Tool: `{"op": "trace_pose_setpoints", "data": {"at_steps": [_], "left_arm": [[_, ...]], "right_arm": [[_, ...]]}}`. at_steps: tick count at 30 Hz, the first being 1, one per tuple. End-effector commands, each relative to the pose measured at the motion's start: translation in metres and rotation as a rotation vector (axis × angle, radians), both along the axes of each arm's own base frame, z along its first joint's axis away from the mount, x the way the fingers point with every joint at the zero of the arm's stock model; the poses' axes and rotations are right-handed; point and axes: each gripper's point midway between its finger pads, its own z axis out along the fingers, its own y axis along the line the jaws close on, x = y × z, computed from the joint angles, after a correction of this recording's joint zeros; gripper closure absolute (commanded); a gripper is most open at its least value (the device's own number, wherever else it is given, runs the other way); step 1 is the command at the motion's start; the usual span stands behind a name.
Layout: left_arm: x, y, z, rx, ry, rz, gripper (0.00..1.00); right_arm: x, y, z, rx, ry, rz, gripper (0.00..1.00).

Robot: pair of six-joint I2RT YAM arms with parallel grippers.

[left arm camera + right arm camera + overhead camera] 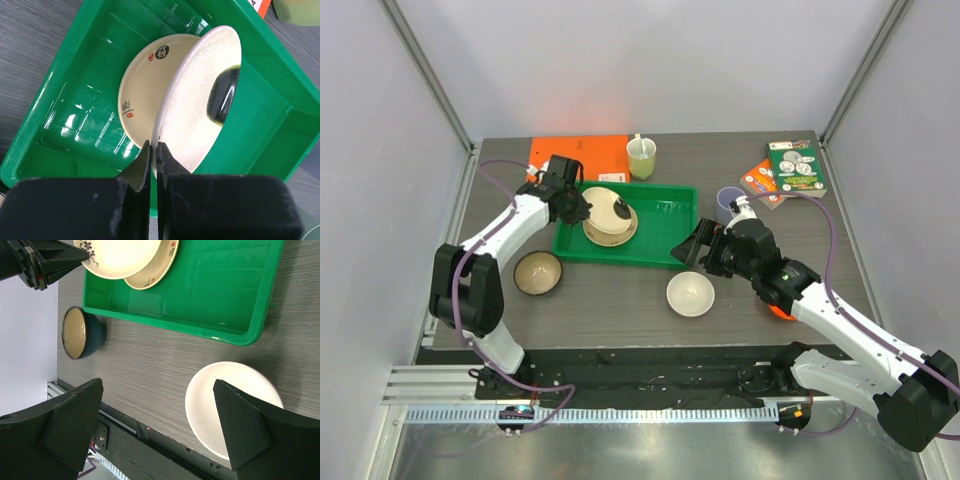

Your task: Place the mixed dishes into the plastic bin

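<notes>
While spread wide with nothing held, hovering near white bowl [690,293] at near edge of table [620,310]: right gripper [694,250]. Brown bowl [537,272] near-left, on table just outside green bin [660,215]. Further back, left gripper [154,145] pinching rim of tilted cream plate [195,100], over second plate [142,85] lying flat in bin.

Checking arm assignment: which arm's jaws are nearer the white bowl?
Right. The right arm holds open jaws just beyond the white bowl; the left arm has its jaws shut on a cream plate over the green bin, farther away.
</notes>
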Motion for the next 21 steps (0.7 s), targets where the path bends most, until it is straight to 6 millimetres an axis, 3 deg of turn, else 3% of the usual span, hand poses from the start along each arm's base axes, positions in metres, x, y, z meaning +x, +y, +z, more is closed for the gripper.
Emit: {"op": "trace_pose_setpoints", "data": {"at_steps": [1, 6, 21], "left_arm": [[0.017, -0.014, 0.029, -0.072, -0.083, -0.014, 1.00], [0.017, -0.019, 0.010, -0.079, -0.039, -0.025, 1.00], [0.012, -0.031, -0.011, -0.091, -0.008, -0.041, 1.00]], "right_arm": [[0.001, 0.001, 0.007, 0.013, -0.021, 0.009, 0.02], [0.001, 0.001, 0.009, 0.014, -0.026, 0.008, 0.02], [0.003, 0.000, 0.007, 0.009, -0.022, 0.007, 0.02]]}}
